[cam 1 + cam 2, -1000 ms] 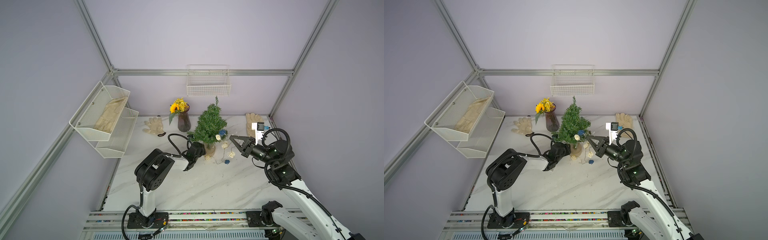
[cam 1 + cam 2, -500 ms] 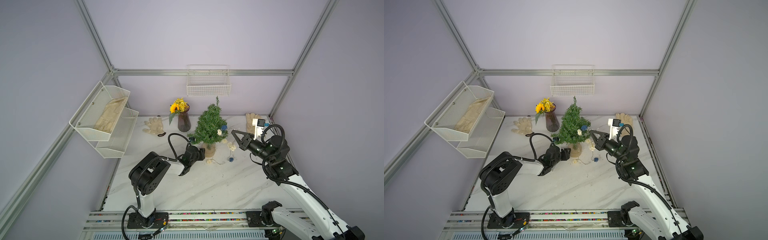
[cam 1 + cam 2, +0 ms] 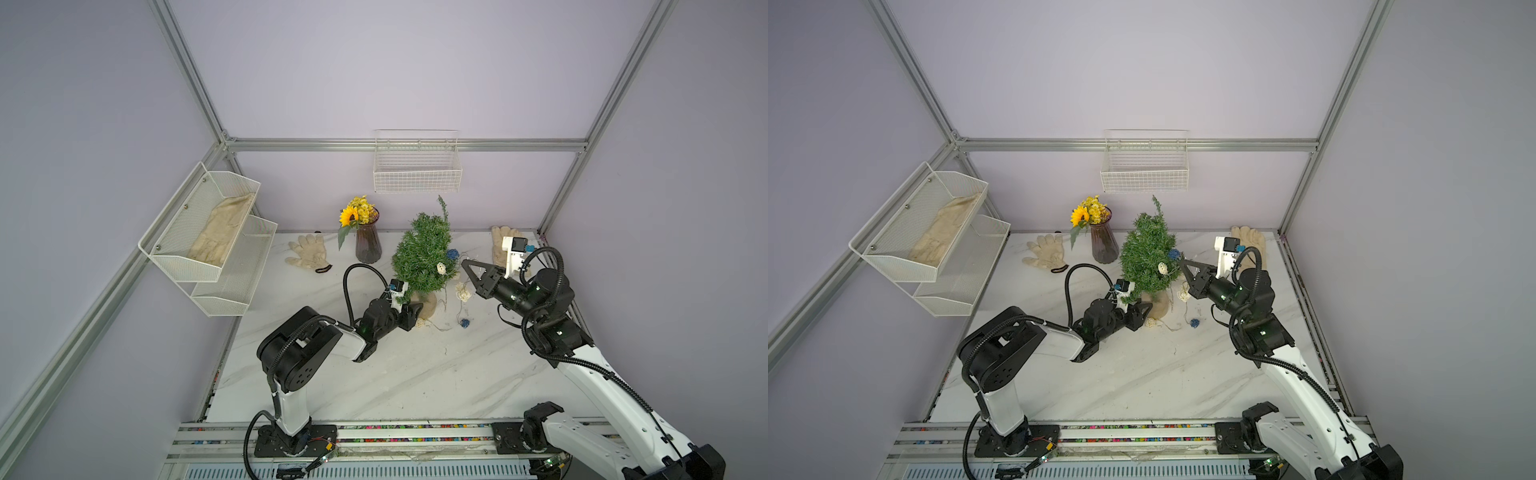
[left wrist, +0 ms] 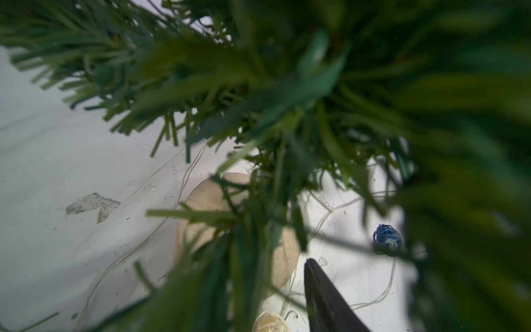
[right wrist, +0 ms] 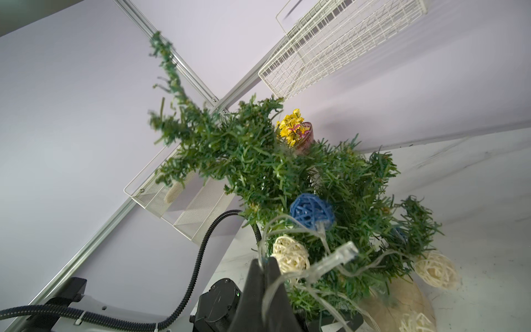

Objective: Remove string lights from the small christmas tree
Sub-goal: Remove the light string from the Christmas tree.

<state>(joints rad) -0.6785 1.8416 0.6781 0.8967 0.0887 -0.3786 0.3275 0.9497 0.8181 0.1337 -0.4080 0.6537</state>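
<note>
Now, which step is shown?
— Unwinding: right gripper [image 5: 263, 263] is clamped on the lights [image 5: 288, 253], which hang on the tree [image 3: 424, 257] and trail onto the table [image 3: 415, 374]; left gripper [image 3: 1144, 316] at the base [image 4: 207, 198], grip unclear.
— And next?
— Probably draw them clear, tree steadied.

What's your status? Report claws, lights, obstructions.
Right claw shut on thin pale wire of woven-ball string lights. Left claw at tan base of small green christmas tree, grip unclear. Blue ball, cream ball lodged in foliage.

Green tree [image 3: 424, 257], apparently cream-and-blue lights [image 3: 441, 268]
</note>
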